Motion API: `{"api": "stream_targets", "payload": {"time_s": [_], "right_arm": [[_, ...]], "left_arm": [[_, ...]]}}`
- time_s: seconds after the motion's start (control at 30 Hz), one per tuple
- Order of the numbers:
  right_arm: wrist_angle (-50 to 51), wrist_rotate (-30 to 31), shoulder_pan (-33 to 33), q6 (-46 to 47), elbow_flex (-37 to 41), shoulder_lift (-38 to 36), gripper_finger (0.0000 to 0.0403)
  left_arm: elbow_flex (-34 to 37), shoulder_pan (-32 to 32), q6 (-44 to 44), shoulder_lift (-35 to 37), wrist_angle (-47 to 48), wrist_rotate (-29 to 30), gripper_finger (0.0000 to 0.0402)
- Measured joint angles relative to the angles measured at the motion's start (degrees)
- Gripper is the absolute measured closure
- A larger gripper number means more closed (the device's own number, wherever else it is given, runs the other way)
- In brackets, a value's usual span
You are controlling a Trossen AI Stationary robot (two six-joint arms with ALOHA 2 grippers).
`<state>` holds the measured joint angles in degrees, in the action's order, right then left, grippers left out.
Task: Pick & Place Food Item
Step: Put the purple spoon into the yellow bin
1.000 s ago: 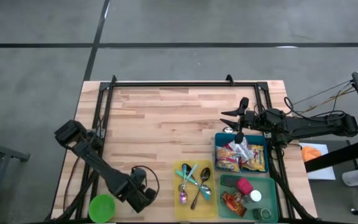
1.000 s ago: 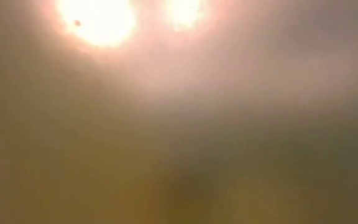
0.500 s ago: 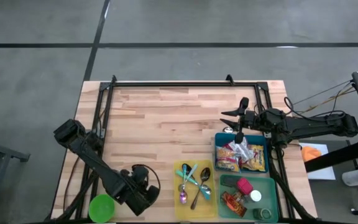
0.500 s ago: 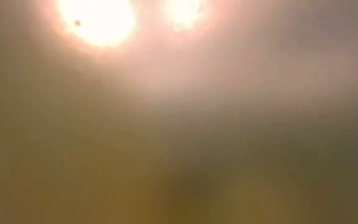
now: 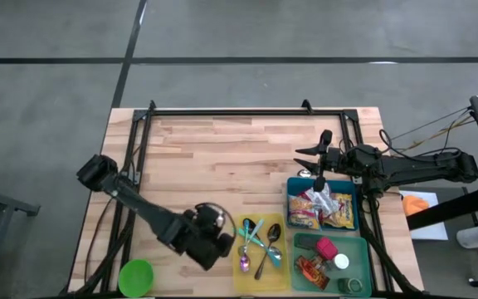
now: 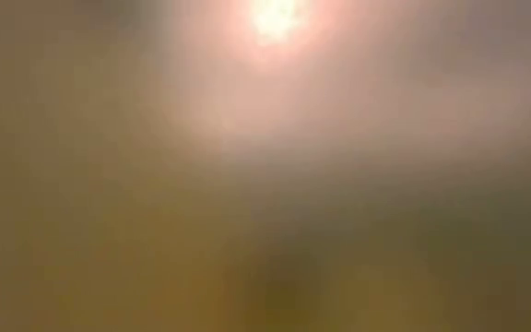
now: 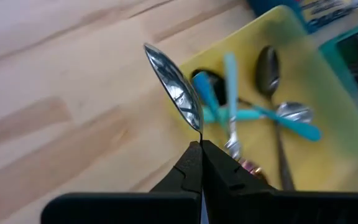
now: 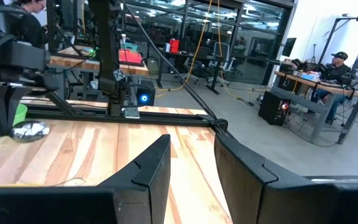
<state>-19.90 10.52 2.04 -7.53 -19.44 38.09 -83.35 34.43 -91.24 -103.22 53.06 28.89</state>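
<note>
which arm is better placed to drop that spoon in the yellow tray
Left. Its pincer is shut on the spoon, right beside the yellow tray. The right pincer hangs empty near the blue bin, farther from the tray.

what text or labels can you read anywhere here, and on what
None can be read.
Snack packets in the blue bin: printing too small.
Items in the green bin: labels too small.
Blue packaging in the left wrist view: print blurred.
Low view: shows nothing legible.
</note>
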Motion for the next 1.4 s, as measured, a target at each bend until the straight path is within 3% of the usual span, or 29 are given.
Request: {"api": "stream_targets", "payload": {"time_s": [0.37,0.6,0.97,1.4], "right_arm": [[0.0,0.0,-0.01,0.0,0.0,0.0,0.0282],[0.02,0.0,0.0,0.0,0.0,-0.02,0.0282],[0.06,0.0,0.0,0.0,-0.02,-0.02,0.0282],[0.07,0.0,-0.02,0.0,-0.02,-0.02,0.0282]], "left_arm": [[0.02,-7.29,17.49,0.0,-15.73,-0.73,0.0401],[0.8,-9.07,21.92,-2.46,-22.45,-7.92,0.0401],[2.45,-12.23,23.75,-10.86,-26.96,-20.12,0.0401],[2.05,-15.09,25.36,-11.26,-29.36,-21.57,0.0401]]}}
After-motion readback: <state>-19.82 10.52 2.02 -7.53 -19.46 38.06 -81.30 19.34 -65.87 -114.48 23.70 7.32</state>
